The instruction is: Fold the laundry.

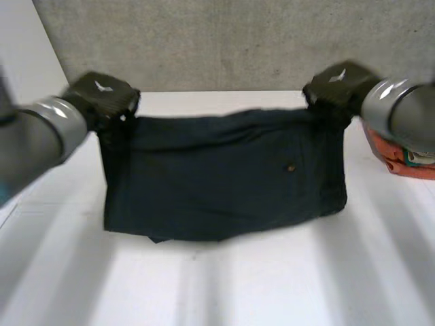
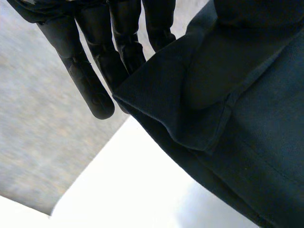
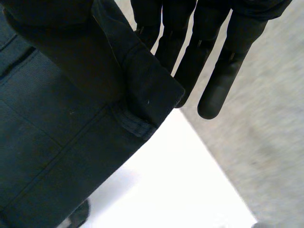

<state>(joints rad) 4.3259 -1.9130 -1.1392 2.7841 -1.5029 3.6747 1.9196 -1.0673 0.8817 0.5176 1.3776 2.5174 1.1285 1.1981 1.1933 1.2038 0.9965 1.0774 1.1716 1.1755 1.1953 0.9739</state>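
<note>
A white table (image 1: pixel 272 285) sits by a grey wall (image 1: pixel 238 41). Your left hand (image 1: pixel 102 95) and right hand (image 1: pixel 336 85) each pinch a top corner of the dark blue shorts (image 1: pixel 217 183), thumb against straight fingers (image 2: pixel 90 90). The shorts' low edge hangs clear of the table. An orange thing (image 1: pixel 397 159) lies beside the shorts, by the right hand.

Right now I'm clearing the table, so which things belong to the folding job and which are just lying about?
In the job: dark garment, held up at the white table; left hand and right hand, each pinching a top corner.
Also in the job: orange-red pile of folded laundry beside the right arm, untouched.
Lying about: nothing.
</note>
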